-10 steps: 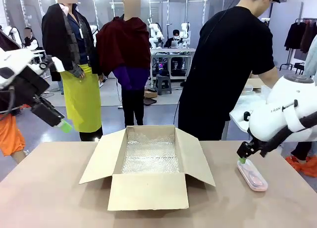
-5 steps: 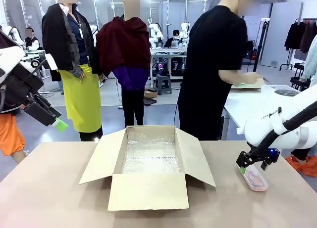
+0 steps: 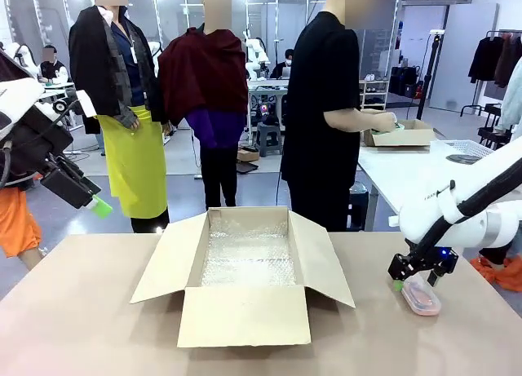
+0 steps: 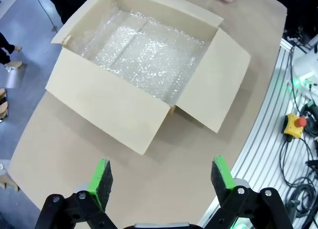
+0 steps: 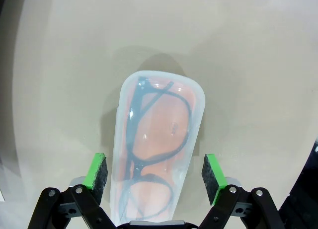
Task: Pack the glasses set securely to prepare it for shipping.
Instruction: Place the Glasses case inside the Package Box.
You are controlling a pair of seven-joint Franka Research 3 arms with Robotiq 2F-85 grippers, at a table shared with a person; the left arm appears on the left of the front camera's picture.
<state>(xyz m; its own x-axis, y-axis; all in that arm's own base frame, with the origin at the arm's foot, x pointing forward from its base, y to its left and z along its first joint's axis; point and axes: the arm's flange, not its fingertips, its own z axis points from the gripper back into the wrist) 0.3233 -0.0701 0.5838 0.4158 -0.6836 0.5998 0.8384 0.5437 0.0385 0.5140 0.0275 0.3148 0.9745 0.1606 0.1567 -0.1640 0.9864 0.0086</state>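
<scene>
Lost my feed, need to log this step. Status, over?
Left gripper open, raised over the table. Right gripper open, astride the pink glasses case, pads not touching it. Case lies flat; nothing between pads and case.

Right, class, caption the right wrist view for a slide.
Right gripper straddles the pink glasses case on the table, pads clear of its sides.

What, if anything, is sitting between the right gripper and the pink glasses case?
Nothing visible. The right gripper straddles the pink glasses case lying on the table, its fingers on either side, with open space between each one and the case.
</scene>
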